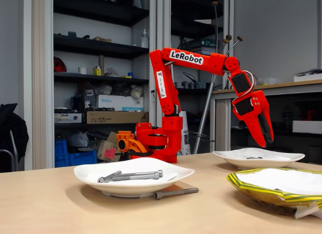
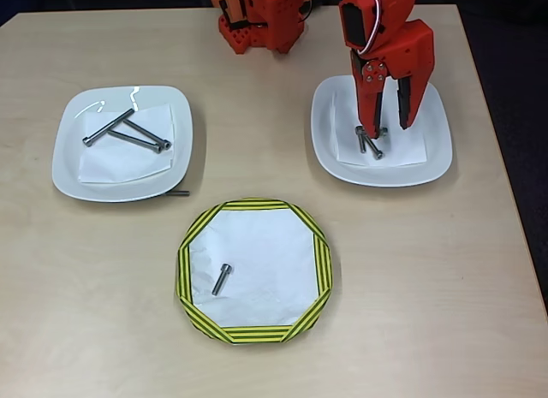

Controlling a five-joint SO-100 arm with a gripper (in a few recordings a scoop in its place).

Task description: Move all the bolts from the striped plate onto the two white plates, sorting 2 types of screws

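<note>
My red gripper (image 2: 387, 131) hangs open over the right white plate (image 2: 437, 150), with nothing between its fingers; in the fixed view the gripper (image 1: 266, 142) is a little above that plate (image 1: 287, 157). A few short bolts (image 2: 370, 142) lie on the plate just under the fingertips. The left white plate (image 2: 68, 158) holds three long bolts (image 2: 128, 133). One short bolt (image 2: 222, 279) lies on the striped plate (image 2: 184, 270), front centre. Another long bolt (image 1: 176, 192) lies on the table at the left plate's front edge, its tip (image 2: 178, 193) poking out from under the rim.
The arm's red base (image 2: 257, 26) stands at the table's far edge. Each plate is lined with white paper. Shelves and a counter stand behind the table in the fixed view. Bare tabletop lies between and in front of the plates.
</note>
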